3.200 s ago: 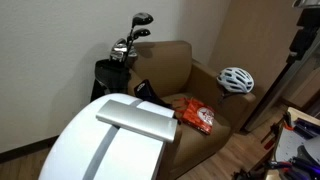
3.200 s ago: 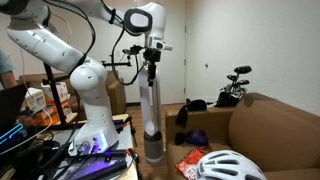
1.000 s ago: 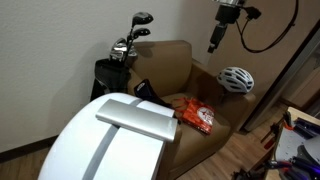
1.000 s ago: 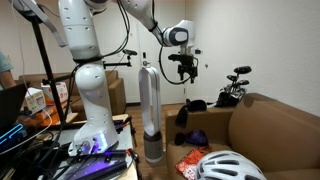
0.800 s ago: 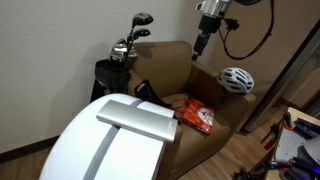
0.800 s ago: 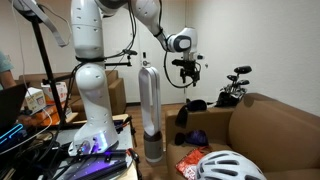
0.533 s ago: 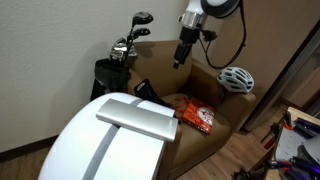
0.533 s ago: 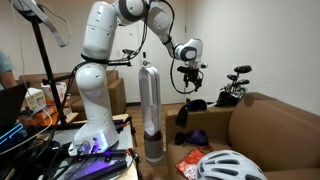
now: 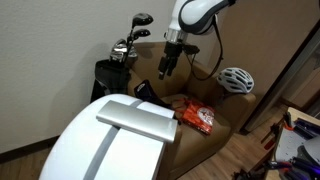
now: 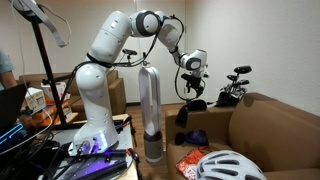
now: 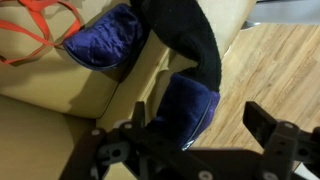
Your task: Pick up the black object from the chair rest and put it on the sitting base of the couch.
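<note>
The black object (image 9: pixel 146 91) is a soft black item with a blue-purple lining, draped over the brown couch's armrest (image 9: pixel 150 72). It also shows in an exterior view (image 10: pixel 195 105) and in the wrist view (image 11: pixel 185 35), where its blue-purple part (image 11: pixel 190 105) hangs down the armrest's side. My gripper (image 9: pixel 163 68) hovers just above it, open and empty, and shows in an exterior view (image 10: pixel 190 92). In the wrist view its two fingers (image 11: pixel 205 125) straddle the blue-purple part. The couch's sitting base (image 9: pixel 178 102) holds an orange snack bag (image 9: pixel 197 117).
A white helmet (image 9: pixel 236 79) rests on the far armrest. Golf clubs (image 9: pixel 128 42) stand behind the couch. A large white appliance (image 9: pixel 115 140) fills the foreground. A tall silver fan tower (image 10: pixel 149 110) stands by the robot base. Wood floor (image 11: pixel 280 70) lies beside the couch.
The arm has swung across from above the helmet side to the armrest with the black object and has come down toward it. The gripper stays open. Nothing on the couch has moved.
</note>
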Robot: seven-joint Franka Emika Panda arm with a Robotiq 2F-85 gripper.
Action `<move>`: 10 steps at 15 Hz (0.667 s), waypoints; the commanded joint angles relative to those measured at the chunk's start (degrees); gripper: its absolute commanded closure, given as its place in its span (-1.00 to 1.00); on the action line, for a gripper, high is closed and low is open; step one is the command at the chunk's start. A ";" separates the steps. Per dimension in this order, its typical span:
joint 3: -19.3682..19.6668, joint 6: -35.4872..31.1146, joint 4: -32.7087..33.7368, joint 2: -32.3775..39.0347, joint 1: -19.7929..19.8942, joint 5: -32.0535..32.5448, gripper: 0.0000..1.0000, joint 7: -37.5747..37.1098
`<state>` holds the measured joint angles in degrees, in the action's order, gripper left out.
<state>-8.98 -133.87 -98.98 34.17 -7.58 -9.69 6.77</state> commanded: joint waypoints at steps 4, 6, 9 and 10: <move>0.30 -0.45 3.63 4.32 -1.65 -1.72 -1.00 -10.74; 1.12 -1.45 4.91 6.40 -3.14 -1.21 -1.00 -15.60; 1.41 -3.51 6.79 9.20 -4.01 -2.34 -1.00 -21.29; 1.87 -4.28 7.65 10.51 -4.57 -2.38 -1.00 -23.44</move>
<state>-8.07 -136.31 -94.64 41.16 -10.90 -10.35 -11.50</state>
